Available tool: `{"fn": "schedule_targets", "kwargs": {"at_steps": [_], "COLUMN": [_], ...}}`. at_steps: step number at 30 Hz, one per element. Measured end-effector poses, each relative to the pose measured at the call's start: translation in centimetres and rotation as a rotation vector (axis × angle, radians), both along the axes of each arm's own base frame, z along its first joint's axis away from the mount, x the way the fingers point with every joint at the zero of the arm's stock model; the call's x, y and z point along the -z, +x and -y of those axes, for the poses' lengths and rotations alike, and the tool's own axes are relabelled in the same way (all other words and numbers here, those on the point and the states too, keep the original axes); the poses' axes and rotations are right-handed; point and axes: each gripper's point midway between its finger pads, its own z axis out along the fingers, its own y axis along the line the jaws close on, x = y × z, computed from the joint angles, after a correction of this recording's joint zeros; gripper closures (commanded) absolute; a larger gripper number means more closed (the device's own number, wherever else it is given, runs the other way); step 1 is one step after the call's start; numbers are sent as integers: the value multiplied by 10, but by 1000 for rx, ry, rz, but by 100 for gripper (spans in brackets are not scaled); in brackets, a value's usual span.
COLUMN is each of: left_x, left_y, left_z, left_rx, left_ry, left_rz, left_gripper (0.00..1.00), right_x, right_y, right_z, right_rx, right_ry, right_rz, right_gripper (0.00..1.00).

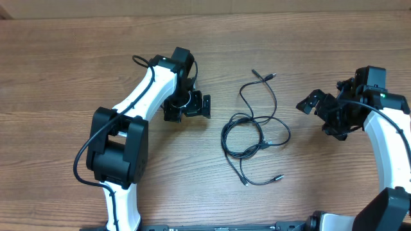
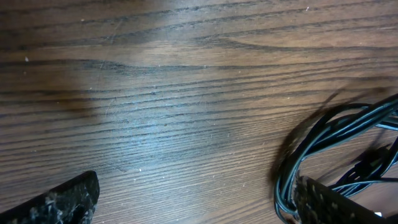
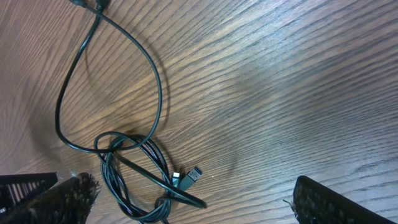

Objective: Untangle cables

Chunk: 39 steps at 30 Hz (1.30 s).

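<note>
Cables (image 1: pixel 250 117) lie tangled on the table (image 1: pixel 64 64) between the two arms, loops bunched in the middle and plug ends trailing out. Left gripper (image 1: pixel 189 109) sits just beside them, right gripper (image 1: pixel 319 115) near the other side — both spread wide, holding nothing

A robotics lab, judging by two white robot arms (image 1: pixel 142 96) at a wood-grain table (image 1: pixel 64 64).

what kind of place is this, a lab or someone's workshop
Probably a robotics lab or test bench, though little of the room shows. Two white-and-black arms, the left arm and the right arm, work at a wood-grain table, with a tangle of thin black cables laid between them.
</note>
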Motion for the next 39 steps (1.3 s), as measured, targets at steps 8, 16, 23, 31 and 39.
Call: {"fn": "schedule_targets", "kwargs": {"at_steps": [8, 16, 23, 31, 39], "left_x": [0, 0, 0, 0, 0], "left_y": [0, 0, 0, 0, 3], "left_z": [0, 0, 0, 0, 1], "left_rx": [0, 0, 0, 0, 0], "left_ry": [0, 0, 0, 0, -5], "left_rz": [0, 0, 0, 0, 14], "left_gripper": [0, 0, 0, 0, 1], "right_x": [2, 2, 2, 2, -2], "right_y": [0, 1, 1, 1, 14], "right_z": [6, 8, 8, 8, 7], "right_rx": [8, 10, 11, 11, 9], "right_ry": [-33, -44, -44, -45, -37], "right_rz": [-3, -2, -3, -2, 58], "right_gripper": [0, 0, 0, 0, 0]}}
